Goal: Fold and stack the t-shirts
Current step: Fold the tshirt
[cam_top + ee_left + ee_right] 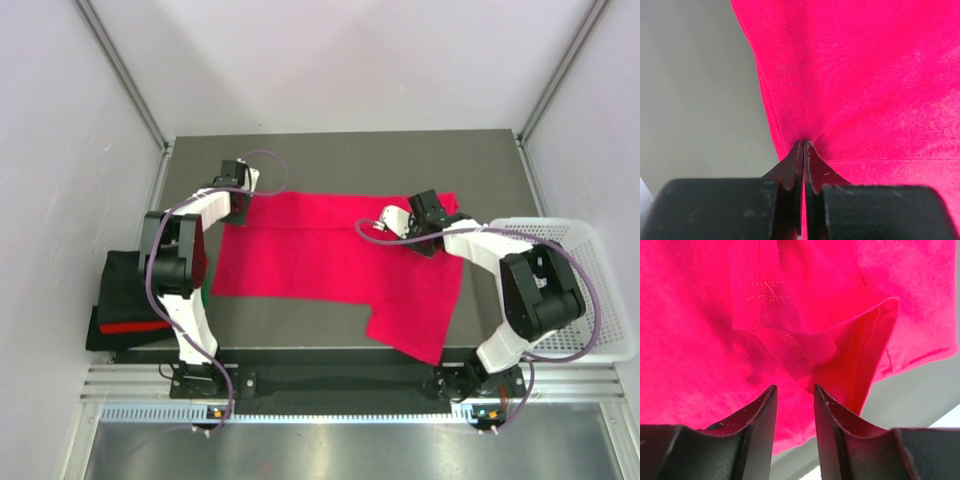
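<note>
Lying partly folded lengthwise over the middle of the dark grey worktop (280, 325), the soft, short-sleeved magenta-red t-shirt (320, 260) is thin, light cloth that will sag, crease and slide easily. I judge it is best taken at a stitched hem or a corner, where the fabric is doubled and gives more to hold. The left end effector (803, 144) is closed tight on the stitched hem at the far left corner of the cloth. The right end effector (795, 388) hangs over the far right part, close to a sleeve opening, with its jaws a narrow way apart and nothing between them. One near corner of the t-shirt seems to reach over the near edge of the worktop, so a careless pull could drag more of it off. A pile of folded black, red and green shirts (125, 300) sits at the left edge, and a white plastic mesh basket (610, 290) stands at the right edge. The best room for moving appears to be the bare strip beyond the t-shirt
</note>
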`<state>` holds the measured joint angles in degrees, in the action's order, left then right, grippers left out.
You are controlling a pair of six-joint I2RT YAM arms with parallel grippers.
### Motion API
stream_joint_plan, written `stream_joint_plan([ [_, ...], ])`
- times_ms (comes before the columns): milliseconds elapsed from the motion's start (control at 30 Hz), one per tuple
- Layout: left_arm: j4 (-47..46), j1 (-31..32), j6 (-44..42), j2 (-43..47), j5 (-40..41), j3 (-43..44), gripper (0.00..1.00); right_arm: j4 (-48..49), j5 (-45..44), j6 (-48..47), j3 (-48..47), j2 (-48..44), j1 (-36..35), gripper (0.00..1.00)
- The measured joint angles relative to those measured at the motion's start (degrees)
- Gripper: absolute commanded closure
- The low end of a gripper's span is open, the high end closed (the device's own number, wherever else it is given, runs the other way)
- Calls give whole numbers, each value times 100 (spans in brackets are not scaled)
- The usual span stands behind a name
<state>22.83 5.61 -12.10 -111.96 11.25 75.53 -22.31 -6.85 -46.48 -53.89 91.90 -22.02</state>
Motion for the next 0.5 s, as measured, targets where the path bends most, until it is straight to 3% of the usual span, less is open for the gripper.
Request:
stream_joint_plan([
  [500, 0, 0, 0, 0, 2, 0, 99, 503, -481, -111, 98, 354, 0, 77],
])
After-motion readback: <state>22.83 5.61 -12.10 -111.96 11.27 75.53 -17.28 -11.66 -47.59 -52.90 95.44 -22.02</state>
